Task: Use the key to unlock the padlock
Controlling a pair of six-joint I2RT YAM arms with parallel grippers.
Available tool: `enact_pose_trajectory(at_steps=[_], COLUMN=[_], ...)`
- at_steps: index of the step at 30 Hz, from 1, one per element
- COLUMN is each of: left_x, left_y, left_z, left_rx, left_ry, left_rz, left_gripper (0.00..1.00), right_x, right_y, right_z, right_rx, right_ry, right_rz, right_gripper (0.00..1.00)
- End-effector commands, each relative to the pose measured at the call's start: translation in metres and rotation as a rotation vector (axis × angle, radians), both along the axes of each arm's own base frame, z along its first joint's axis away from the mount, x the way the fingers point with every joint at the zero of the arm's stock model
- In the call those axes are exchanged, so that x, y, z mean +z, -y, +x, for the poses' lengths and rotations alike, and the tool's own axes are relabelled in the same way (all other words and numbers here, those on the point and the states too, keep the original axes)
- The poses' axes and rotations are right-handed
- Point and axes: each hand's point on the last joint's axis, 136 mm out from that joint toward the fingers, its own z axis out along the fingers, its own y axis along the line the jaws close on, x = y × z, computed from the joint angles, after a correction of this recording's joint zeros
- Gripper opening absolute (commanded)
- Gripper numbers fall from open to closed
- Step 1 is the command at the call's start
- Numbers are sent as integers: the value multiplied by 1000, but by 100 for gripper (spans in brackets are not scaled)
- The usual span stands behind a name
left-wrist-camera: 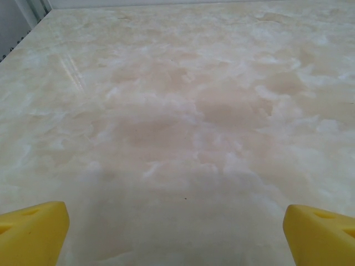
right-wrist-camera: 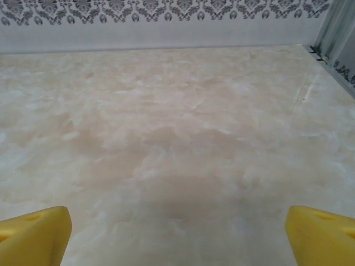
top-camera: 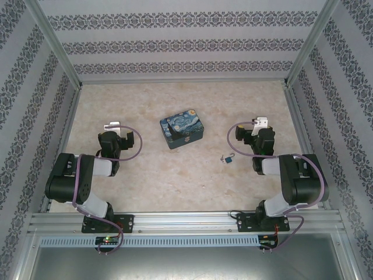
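Note:
The tiny blue padlock (top-camera: pixel 231 157) lies on the marble tabletop, just left of my right arm. The thin silvery key (top-camera: pixel 223 158) lies right beside it on its left; whether they touch I cannot tell. My right gripper (top-camera: pixel 254 137) hovers a little behind and to the right of them. In the right wrist view the right gripper (right-wrist-camera: pixel 177 235) is open, its yellow fingertips (right-wrist-camera: pixel 33 235) far apart over bare table. My left gripper (top-camera: pixel 121 140) is on the left side, well away from both. The left wrist view has the left gripper (left-wrist-camera: pixel 177 235) open and holding nothing.
A rectangular tin (top-camera: pixel 182 129) painted with a swirly night sky sits mid-table between the two arms. Patterned walls and metal posts enclose the table (top-camera: pixel 186 181) on three sides. An aluminium rail (top-camera: pixel 186 221) runs along the near edge, where the arm bases are bolted.

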Motion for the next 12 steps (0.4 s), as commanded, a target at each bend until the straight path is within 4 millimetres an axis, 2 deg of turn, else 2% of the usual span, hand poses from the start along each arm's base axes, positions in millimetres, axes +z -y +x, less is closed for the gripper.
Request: enact_pose_trajectory(at_steps=[1,12], left_x=[12,13], left_y=[0,0], left_z=[8,8], left_rx=[-4,-4], left_ry=[47,50], left_rz=[-13,-11], left_gripper=[99,100], right_x=[8,9], right_y=[-1,-2], right_z=[1,1], right_rx=[1,22], right_ry=[25,28], right_rz=[-26,-3], right_gripper=[98,98])
